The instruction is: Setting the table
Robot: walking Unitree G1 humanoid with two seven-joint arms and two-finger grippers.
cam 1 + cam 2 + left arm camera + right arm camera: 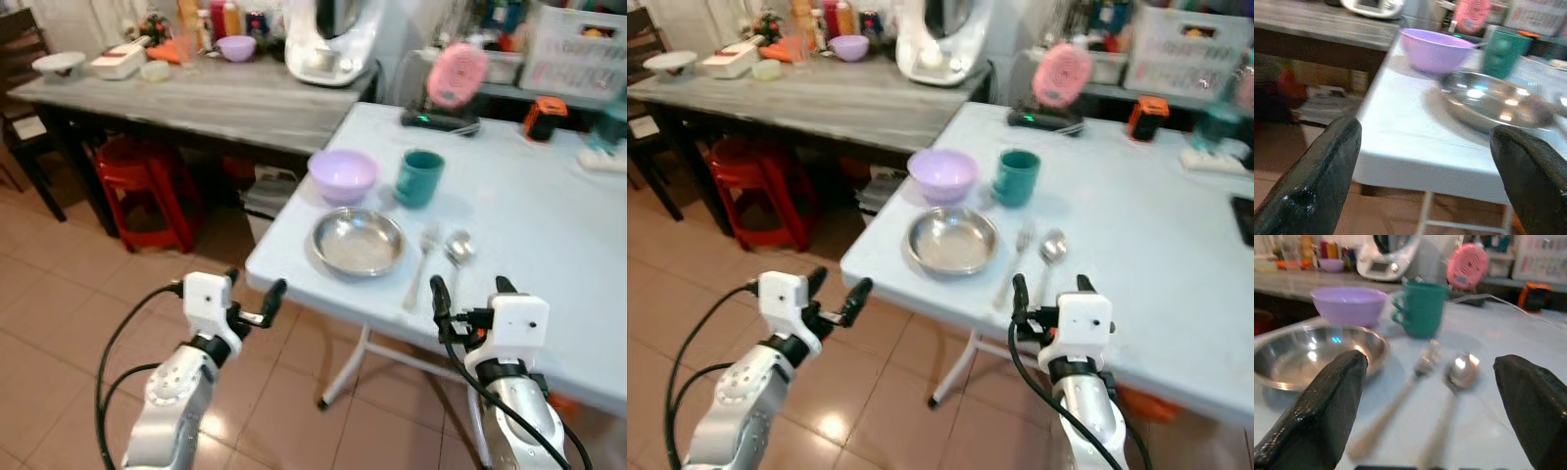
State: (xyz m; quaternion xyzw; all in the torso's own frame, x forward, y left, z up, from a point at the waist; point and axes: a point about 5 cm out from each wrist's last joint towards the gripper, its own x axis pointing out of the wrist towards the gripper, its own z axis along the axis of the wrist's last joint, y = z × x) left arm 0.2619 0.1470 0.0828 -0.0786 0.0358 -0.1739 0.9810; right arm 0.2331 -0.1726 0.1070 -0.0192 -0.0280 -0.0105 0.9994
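Centre frame: steel plate point(358, 242) with fork point(422, 266), spoon point(457, 251) alongside, ready for dining | left gripper point(252, 299), right gripper point(471, 296) lower frame, fingers spread, empty

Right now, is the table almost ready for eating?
Mostly, it looks like. The metal plate already sits near the table edge, with the purple bowl and green cup behind it, and the fork and spoon beside it. The left gripper and right gripper are both open, holding nothing. What's left isn't clear.
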